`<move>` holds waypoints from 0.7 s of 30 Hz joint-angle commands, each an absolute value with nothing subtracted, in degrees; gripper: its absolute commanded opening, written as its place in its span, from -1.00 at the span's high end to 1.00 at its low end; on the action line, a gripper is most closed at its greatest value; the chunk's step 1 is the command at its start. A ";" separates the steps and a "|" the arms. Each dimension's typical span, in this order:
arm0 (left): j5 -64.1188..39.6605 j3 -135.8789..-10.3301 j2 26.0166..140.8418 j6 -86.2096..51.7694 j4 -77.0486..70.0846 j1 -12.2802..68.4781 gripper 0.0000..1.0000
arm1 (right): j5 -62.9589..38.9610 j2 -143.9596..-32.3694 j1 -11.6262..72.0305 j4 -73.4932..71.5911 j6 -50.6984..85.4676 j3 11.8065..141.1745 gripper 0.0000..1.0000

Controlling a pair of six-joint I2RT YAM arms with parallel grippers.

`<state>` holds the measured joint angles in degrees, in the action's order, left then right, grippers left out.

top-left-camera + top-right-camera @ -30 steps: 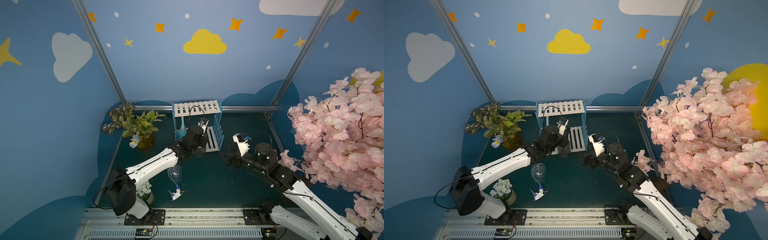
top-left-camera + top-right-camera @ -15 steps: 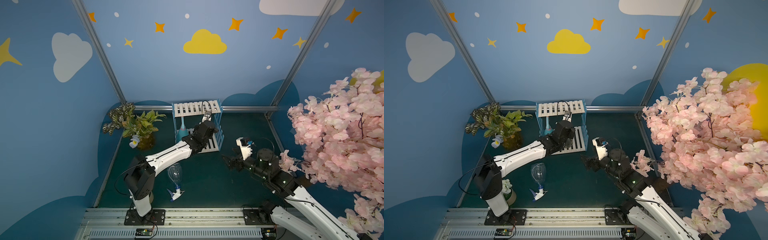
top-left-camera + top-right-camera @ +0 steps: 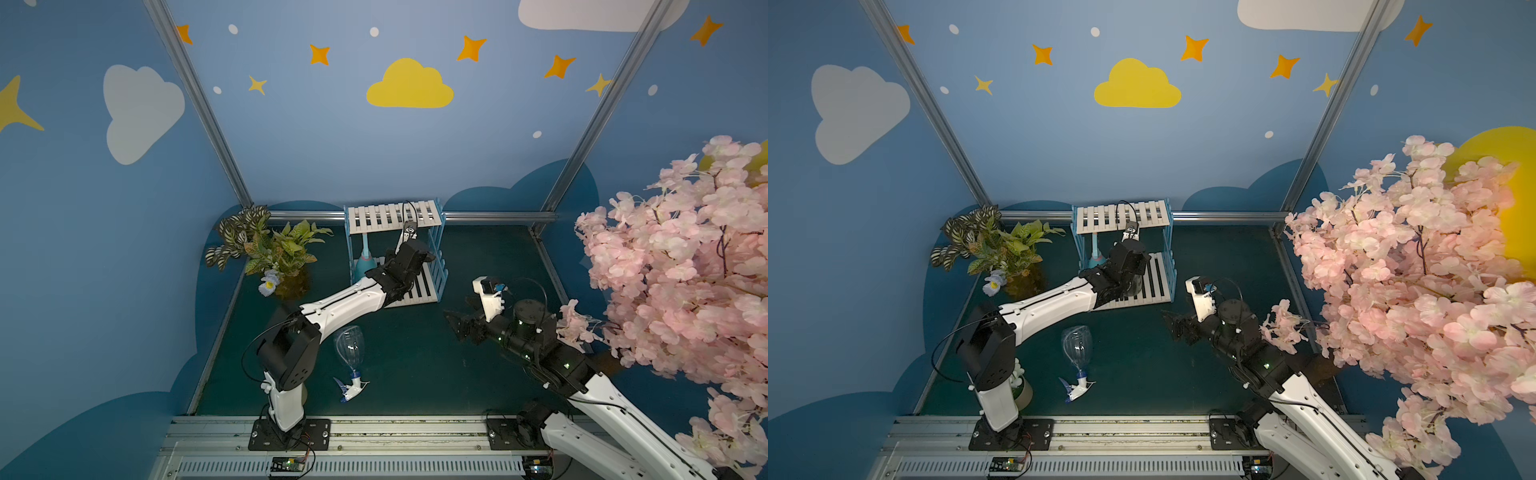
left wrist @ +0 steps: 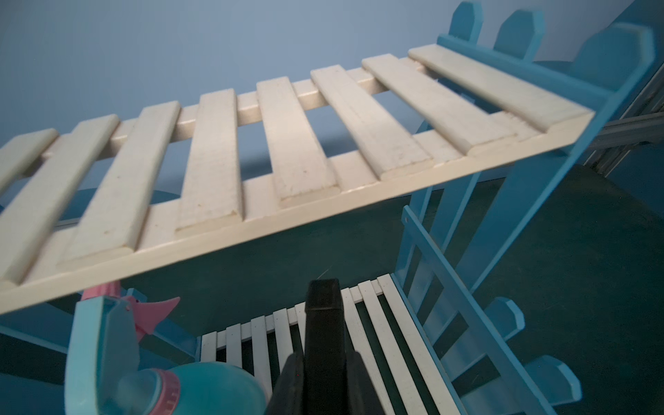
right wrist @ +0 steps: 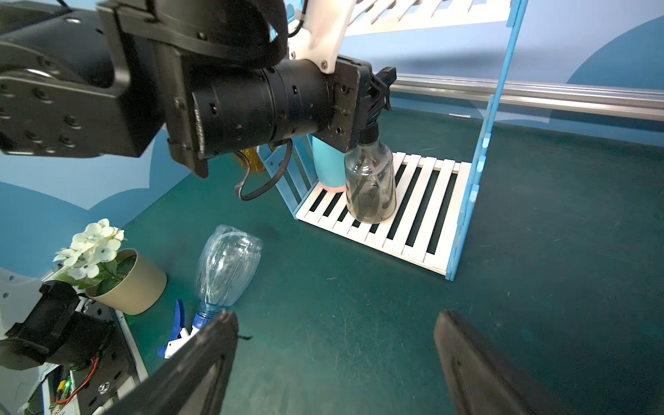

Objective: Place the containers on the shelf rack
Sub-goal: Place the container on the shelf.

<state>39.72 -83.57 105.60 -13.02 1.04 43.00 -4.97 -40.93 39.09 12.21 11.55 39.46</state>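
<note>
Centrally, the dark green table (image 3: 415,374) carries the shelf rack (image 3: 392,216) against its rear rail, with two white slatted tiers between light blue picket sides. The left arm (image 3: 345,305) extends from the front rail to the rack, its wrist under the upper tier. The right arm (image 3: 536,332) is poised over the table, near the rack but apart from it.

The light blue bottle (image 5: 325,165) stands upright on the lower tier, at the end nearer the leafy plants (image 3: 274,249). The smoky black bottle (image 5: 370,187) stands upright just beside it, base on the same slats. The clear bottle (image 3: 350,345) lies on its side on the table in front of the rack and apart from it, with its white-blue nozzle toward the front rail.

The left gripper (image 5: 373,95) is clamped on the smoky black bottle's trigger head. The right gripper (image 5: 334,323) hovers above bare table, jaws spread wide and empty.
</note>
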 commanded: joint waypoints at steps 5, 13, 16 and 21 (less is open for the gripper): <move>38.81 -86.25 107.51 -14.26 -1.80 41.25 0.95 | -4.30 -40.87 38.93 9.95 12.45 38.77 -0.84; 39.78 -87.50 109.91 -11.67 -5.63 41.01 0.95 | -4.74 -42.11 38.94 8.80 13.46 38.77 -0.84; 40.22 -88.41 110.81 -10.60 -6.30 40.86 0.95 | -4.89 -42.42 38.93 8.55 13.70 38.76 -0.84; 41.07 -89.07 111.48 -9.80 -6.68 40.38 0.94 | -4.92 -42.64 38.93 8.61 13.86 38.76 -0.84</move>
<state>39.55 -87.33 111.15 -11.00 -4.23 40.95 -4.97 -42.63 39.09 10.46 13.28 39.13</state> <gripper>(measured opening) 0.174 0.921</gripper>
